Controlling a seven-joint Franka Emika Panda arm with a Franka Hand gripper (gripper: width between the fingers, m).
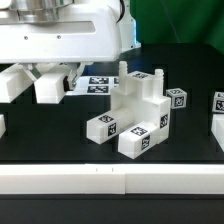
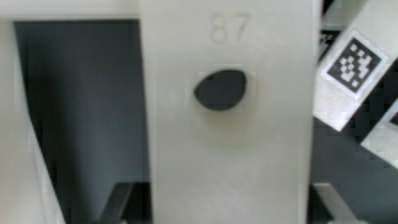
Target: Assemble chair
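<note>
A: Where are we, would we say?
B: A robotics lab, we think. We see a white robot arm (image 1: 60, 35) over a black table (image 1: 40, 150) edged by a white rail (image 1: 110, 182).
A: And the squares?
B: Black-and-white tags (image 1: 111, 125) sit on the glossy white chair blocks (image 1: 135, 105) and on the marker board (image 1: 98, 86) lying flat on the table. We also read a moulded number on the white bar (image 2: 222, 150) before the wrist camera.
A: A test bench, we agree.
</note>
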